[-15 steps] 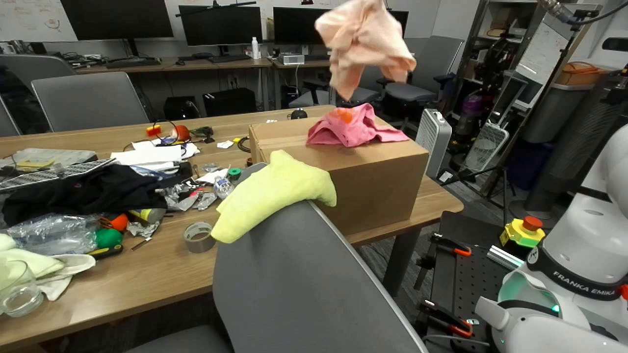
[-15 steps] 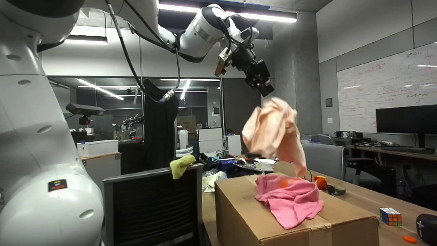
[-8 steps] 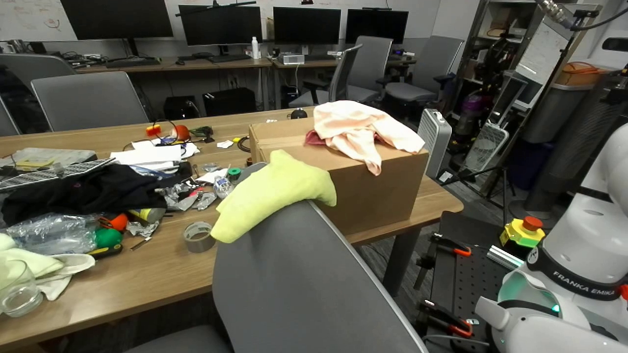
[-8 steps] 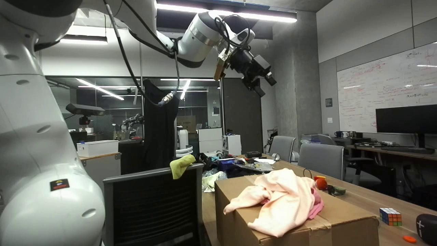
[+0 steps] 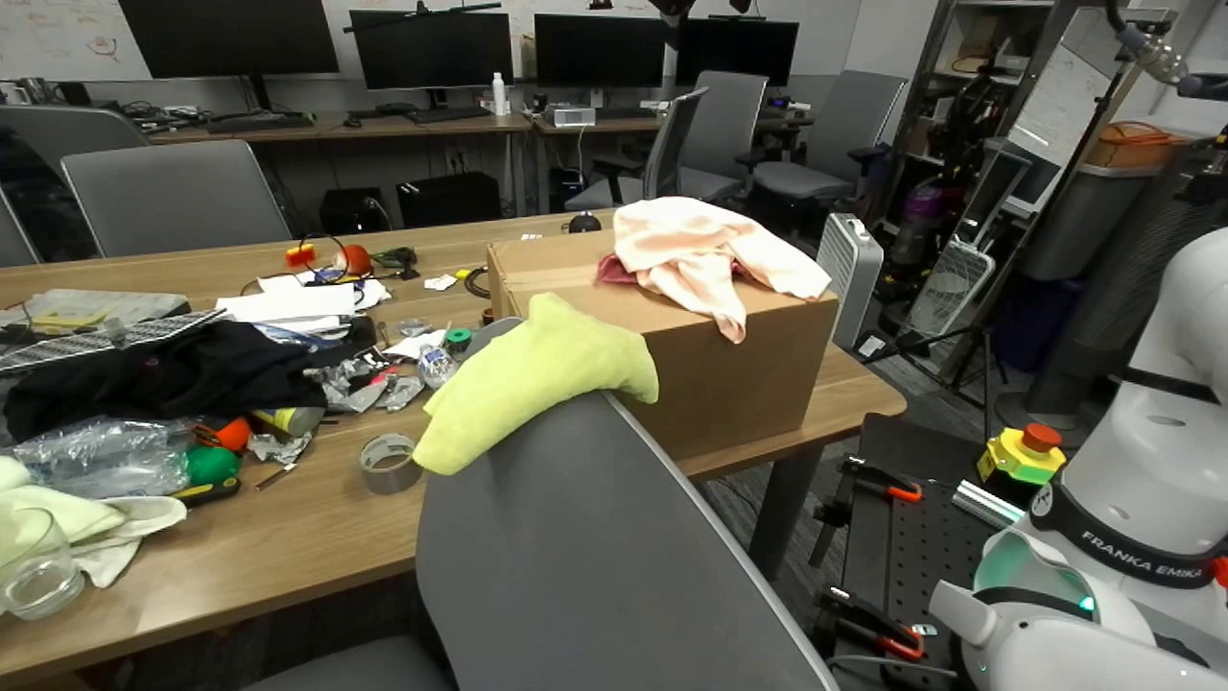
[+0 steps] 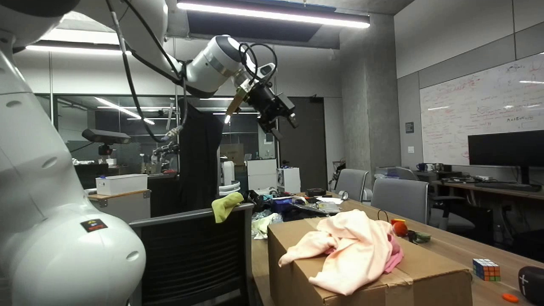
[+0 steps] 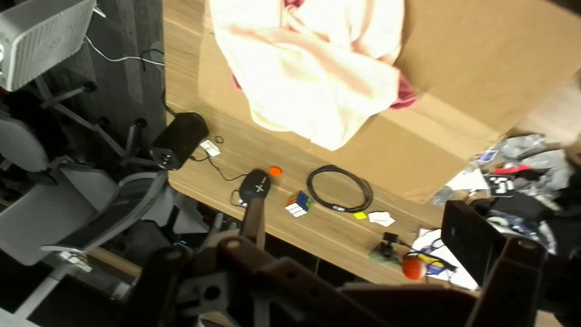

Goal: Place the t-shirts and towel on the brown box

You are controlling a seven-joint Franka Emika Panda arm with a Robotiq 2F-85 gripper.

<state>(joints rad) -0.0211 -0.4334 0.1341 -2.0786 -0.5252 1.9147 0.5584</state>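
Note:
A peach cloth (image 5: 715,245) lies crumpled on top of the brown box (image 5: 739,384), one corner hanging over the side. Beneath it only edges of a pink cloth (image 6: 395,256) peek out; the rest is hidden. A yellow-green cloth (image 5: 542,379) hangs over the top of the grey chair back (image 5: 576,537), in front of the box. Which of these is the towel I cannot tell. High above the table and clear of all cloths, my gripper (image 6: 285,128) has its jaws spread wide. In the wrist view nothing sits between the fingers (image 7: 472,240).
Left of the chair the table holds clutter: a black cloth (image 5: 163,379), plastic wrap, a tape roll (image 5: 389,464), and a glass (image 5: 40,566) beside pale cloth. Near the box stand a puzzle cube (image 6: 486,270) and a dark speaker (image 6: 531,282).
The jaws opened and the peach cloth dropped onto the box, covering most of the pink one. Afterwards the arm swung away from above the box, toward the chair side.

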